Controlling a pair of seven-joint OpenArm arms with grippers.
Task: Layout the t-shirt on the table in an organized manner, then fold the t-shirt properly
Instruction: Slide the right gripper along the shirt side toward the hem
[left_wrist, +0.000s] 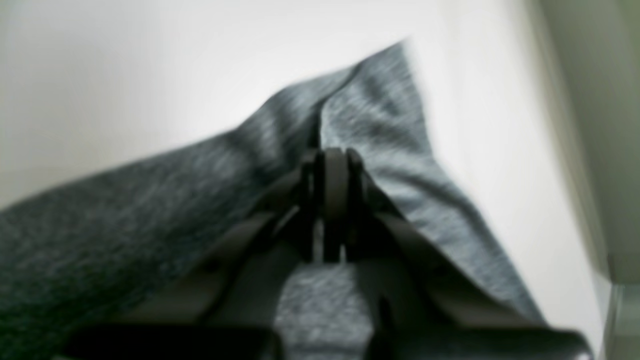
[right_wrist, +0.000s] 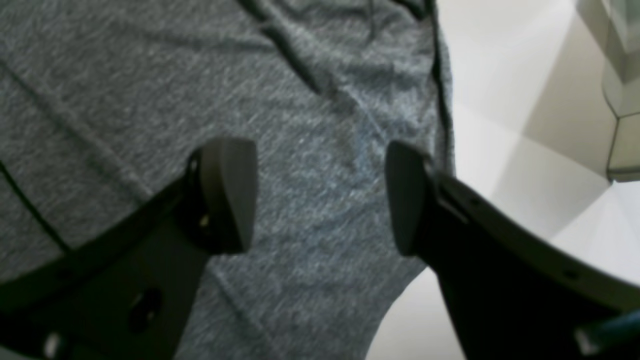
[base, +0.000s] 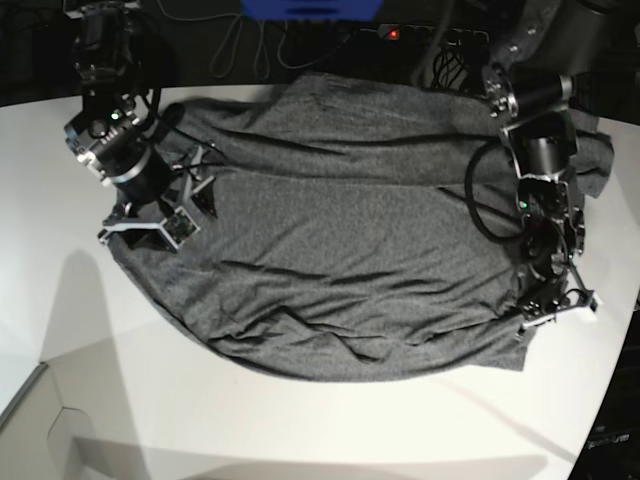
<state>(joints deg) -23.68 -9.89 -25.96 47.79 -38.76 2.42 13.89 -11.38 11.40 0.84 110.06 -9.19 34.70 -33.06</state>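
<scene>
Lying spread over the table (base: 330, 420), the t-shirt (base: 360, 260) is taking up most of the white top, w/ long wrinkles running across it and its near hem bunching in soft ridges toward the table's curved front edge. The far edge of the shirt is sitting close to the cables (base: 250, 45) at the back of the table.

Left gripper (base: 548, 305) is sitting at the shirt's base-view right side, near the front corner of the fabric. In the left wrist view the left gripper (left_wrist: 332, 160) is showing its jaws pressed together, clenching a pinch of grey knit; the cloth is rising to the tips in a peaked ridge and falling away on both sides, w/ bare table showing beyond it. That view is blurred, so finer detail of the pinch isn't readable.

Right gripper (base: 190, 195) is sitting at the shirt's opposite side, base-view left, over the fabric near its edge. In the right wrist view the right gripper (right_wrist: 320, 195) is standing w/ jaws spread wide, released, nothing between them; heathered fabric is filling the gap and the shirt's edge is running just beside the one fingertip (right_wrist: 405, 200), w/ white table past it. Whether the tips are touching the cloth or hanging just over it, can't tell.

A blue object (base: 310, 8) is showing at the back beyond the shirt.
</scene>
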